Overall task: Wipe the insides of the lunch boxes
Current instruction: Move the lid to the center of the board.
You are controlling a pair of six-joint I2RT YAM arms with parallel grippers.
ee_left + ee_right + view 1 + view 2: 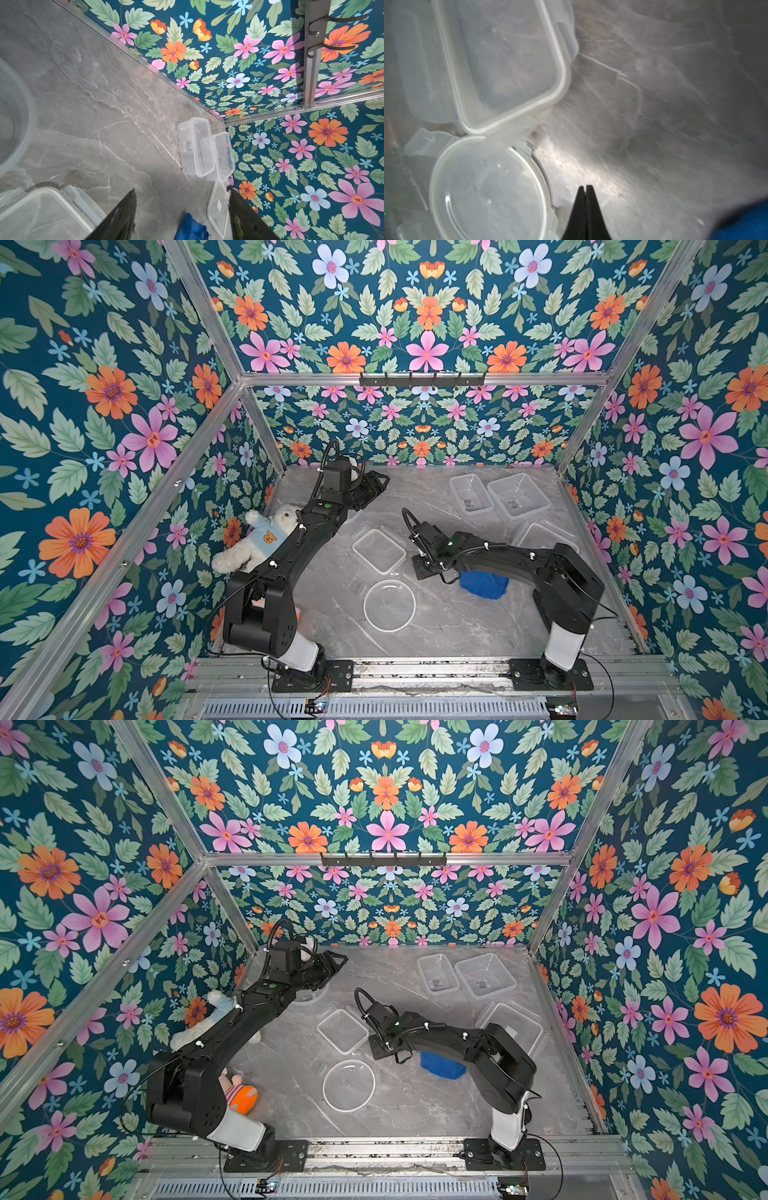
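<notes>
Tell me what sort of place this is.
Probably a robot test booth, not a real kitchen: an aluminium frame holds floral wall panels around a marble-look tabletop, with the left arm and right arm mounted on a metal rail at its front.

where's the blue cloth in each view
top view: blue cloth partly hidden by the right forearm
top view: same place
left wrist: at the frame edge, framed by the open left end effector
right wrist: blurred, in a frame corner
shared landmark: clear square lid
</notes>
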